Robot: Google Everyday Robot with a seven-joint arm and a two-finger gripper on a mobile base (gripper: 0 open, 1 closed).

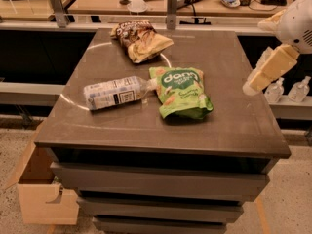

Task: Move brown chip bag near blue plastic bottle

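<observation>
The brown chip bag (141, 40) lies at the far edge of the dark table (224, 126), dark brown top to the left and pale yellow part to the right. The blue plastic bottle (117, 93) lies on its side at the table's middle left, with its cap pointing right. The bag and the bottle are apart. My gripper (267, 72) hangs in the air over the table's right edge, well to the right of both things and touching nothing.
A green pouch (181, 91) with white lettering lies just right of the bottle's cap. A cardboard box (39, 194) stands on the floor at the lower left. A metal rail with posts (171, 9) runs behind the table. Small bottles (287, 89) stand at the far right.
</observation>
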